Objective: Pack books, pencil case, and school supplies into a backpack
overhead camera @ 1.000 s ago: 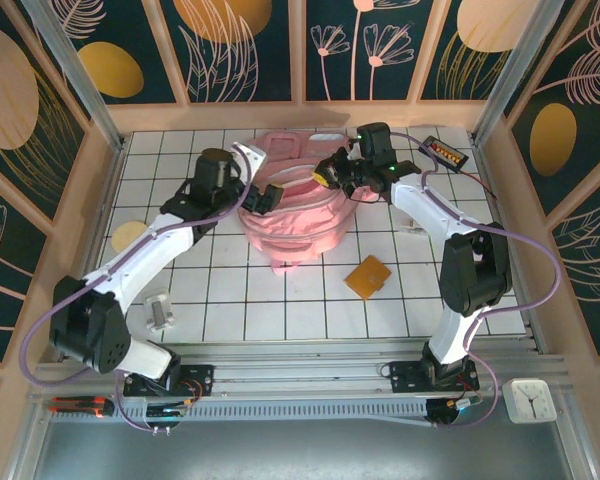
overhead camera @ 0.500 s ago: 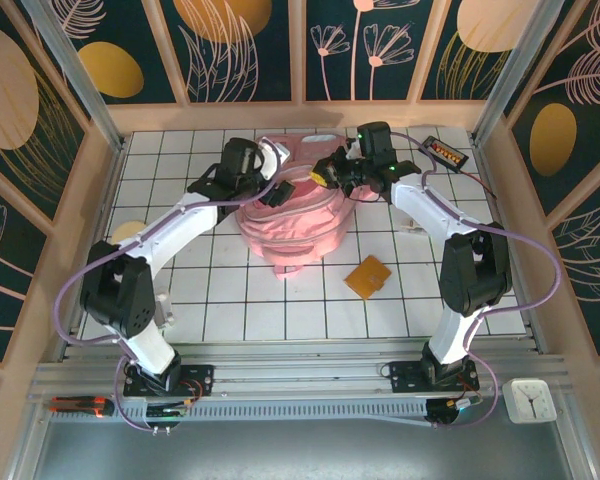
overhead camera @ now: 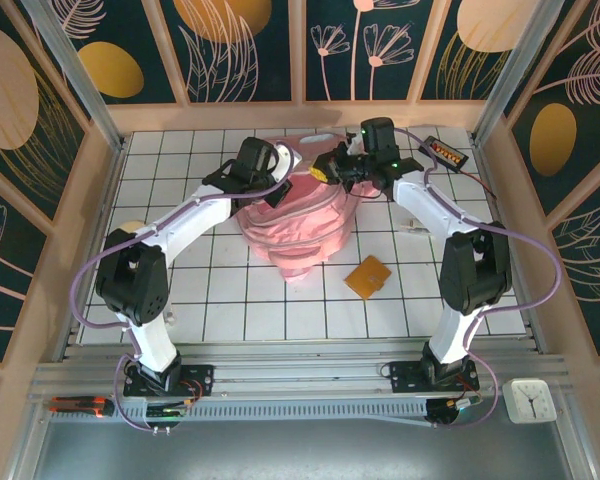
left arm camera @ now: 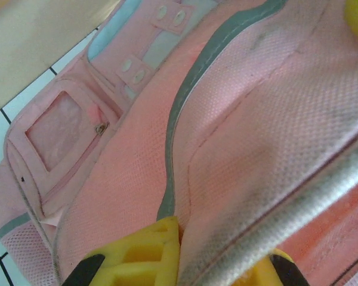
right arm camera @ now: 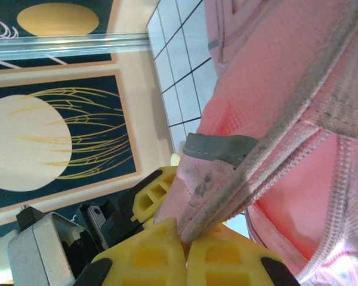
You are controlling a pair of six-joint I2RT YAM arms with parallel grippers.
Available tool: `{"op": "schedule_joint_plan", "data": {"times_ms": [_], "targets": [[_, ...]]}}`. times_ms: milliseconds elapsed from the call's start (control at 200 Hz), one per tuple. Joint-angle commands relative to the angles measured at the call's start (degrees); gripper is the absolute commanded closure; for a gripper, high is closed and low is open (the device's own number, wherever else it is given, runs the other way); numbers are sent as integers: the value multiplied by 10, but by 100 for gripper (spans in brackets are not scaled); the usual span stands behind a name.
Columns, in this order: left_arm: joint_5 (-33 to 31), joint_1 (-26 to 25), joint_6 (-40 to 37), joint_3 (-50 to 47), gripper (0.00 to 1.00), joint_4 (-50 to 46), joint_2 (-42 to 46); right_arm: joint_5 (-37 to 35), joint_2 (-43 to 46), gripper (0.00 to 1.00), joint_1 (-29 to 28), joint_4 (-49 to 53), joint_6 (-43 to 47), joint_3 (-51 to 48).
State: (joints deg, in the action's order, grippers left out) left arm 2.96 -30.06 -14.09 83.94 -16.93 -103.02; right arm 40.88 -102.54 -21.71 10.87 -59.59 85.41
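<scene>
Over the counter (overhead camera: 230, 300), my left hand (overhead camera: 277, 192) and right hand (overhead camera: 327, 172) each pinch the backpack (overhead camera: 300, 230) rim; opening it seems underway, with the pad (overhead camera: 367, 276) awaiting pickup next.

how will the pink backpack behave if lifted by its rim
Probably floppy: the backpack looks like soft fabric, creased and slumped. It will likely sag between the left gripper and right gripper. Textured weave: unlikely to slip.
</scene>
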Motion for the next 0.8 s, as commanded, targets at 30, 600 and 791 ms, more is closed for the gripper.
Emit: {"op": "schedule_joint_plan", "data": {"times_ms": [30,600,791], "targets": [[-5,16,59,34,100,-61,12,43,-24,100,24,-3,76,73],[36,16,132,112,100,-139,-27,-204,212,1,177,300,229,-94],[37,15,129,97,100,-138,-19,-202,233,1,222,358,284,-210]]}}
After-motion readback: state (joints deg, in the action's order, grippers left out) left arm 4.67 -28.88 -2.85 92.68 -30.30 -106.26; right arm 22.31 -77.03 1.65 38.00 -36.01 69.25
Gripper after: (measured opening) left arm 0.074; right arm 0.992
